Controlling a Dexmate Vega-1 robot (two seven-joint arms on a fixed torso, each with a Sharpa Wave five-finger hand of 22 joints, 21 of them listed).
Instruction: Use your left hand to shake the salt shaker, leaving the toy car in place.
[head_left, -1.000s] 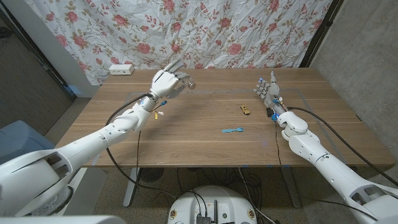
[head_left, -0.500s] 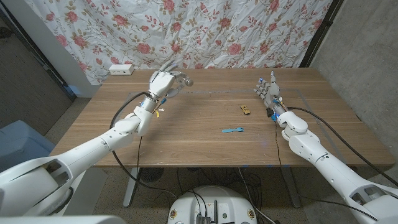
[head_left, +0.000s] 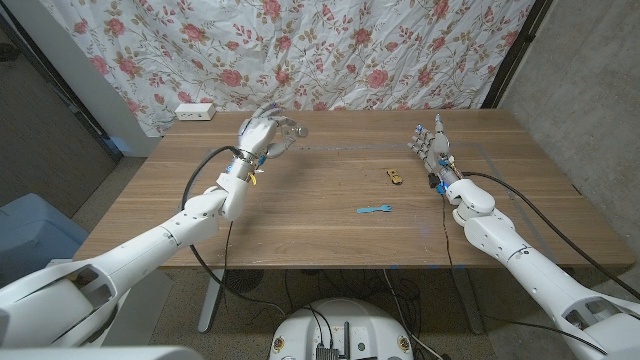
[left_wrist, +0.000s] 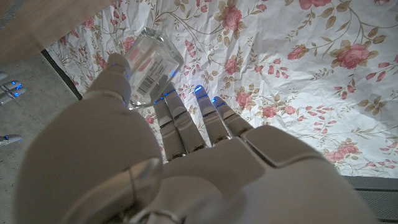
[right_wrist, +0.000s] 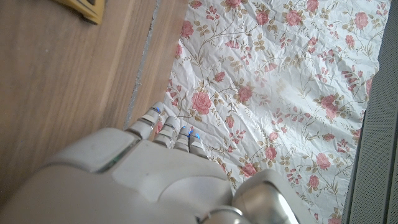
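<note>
My left hand (head_left: 259, 133) grips the salt shaker (head_left: 288, 127) raised above the counter (head_left: 320, 220); right hand (head_left: 430, 146) stands open, fingers forward.

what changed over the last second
The left hand, gripping the salt shaker throughout, drifted slightly toward the table's far left and carried the shaker along. The toy car, the blue piece and the right hand stayed put.

Left arm: stretched forward over the table's far left, hand raised.
Left hand (head_left: 262, 133): thumb and fingertips pinching the shaker (head_left: 288, 127), holding it aloft.
Right arm: lies along the right side.
Right hand (head_left: 430, 145): fingers straight, holding nothing.
</note>
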